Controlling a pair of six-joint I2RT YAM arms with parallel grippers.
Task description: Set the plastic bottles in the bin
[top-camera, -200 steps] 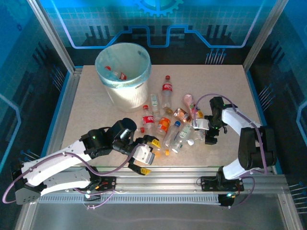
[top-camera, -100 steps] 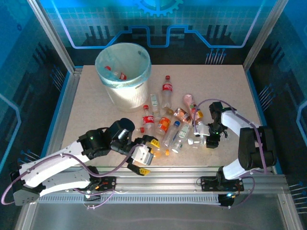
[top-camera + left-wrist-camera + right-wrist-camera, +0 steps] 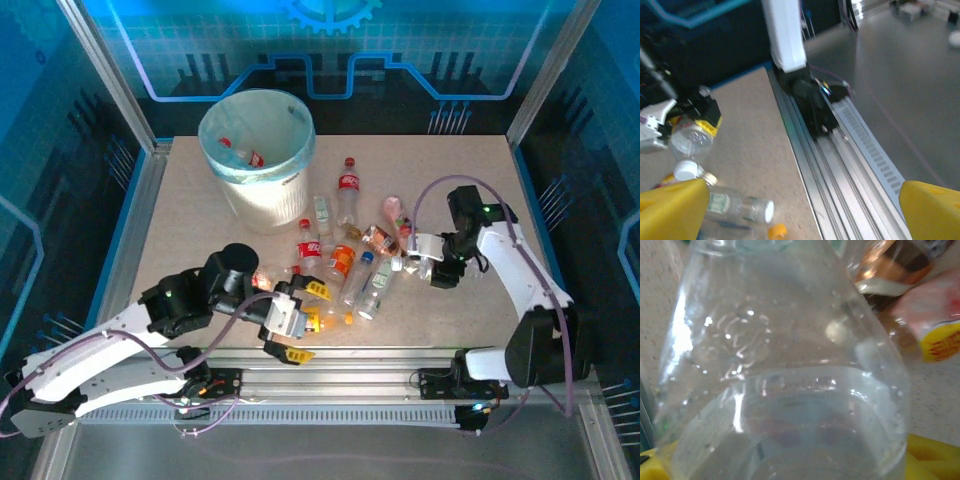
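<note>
Right claw [image 3: 415, 263] is clamped on a clear bottle [image 3: 785, 390]. Its yellow pads [image 3: 940, 460] show at both sides of the bottle's wide end. The right wrist view is too close to tell whether the bottle is off the worktop [image 3: 470, 180]. This claw reaches in from the right edge, about midway between the near and far edges, and sits at the right end of a loose pile of bottles.

The left claw [image 3: 309, 322] has its fingers wide apart with nothing held between them. Its yellow fingertips [image 3: 670, 205] stand at the two lower corners of the left wrist view. It is close to the near edge, left of the middle, just beside the near end of the pile.

The bin [image 3: 290, 185] stands upright near the far left corner. Two small bottles with red on them [image 3: 255, 158] lie inside it.

The rest lie on their sides in the middle of the worktop, between the bin and the right claw:
- A red-capped bottle with a red label [image 3: 348, 185] is farthest from the arms.
- A pink bottle [image 3: 393, 210] lies to its right.
- A second red-label bottle [image 3: 308, 248] and an orange bottle [image 3: 341, 260] lie side by side, nearer the arms.
- A clear bottle with a blue cap [image 3: 362, 278] lies just right of the orange one.

An orange-capped bottle [image 3: 735, 207] lies close in front of the left claw.
</note>
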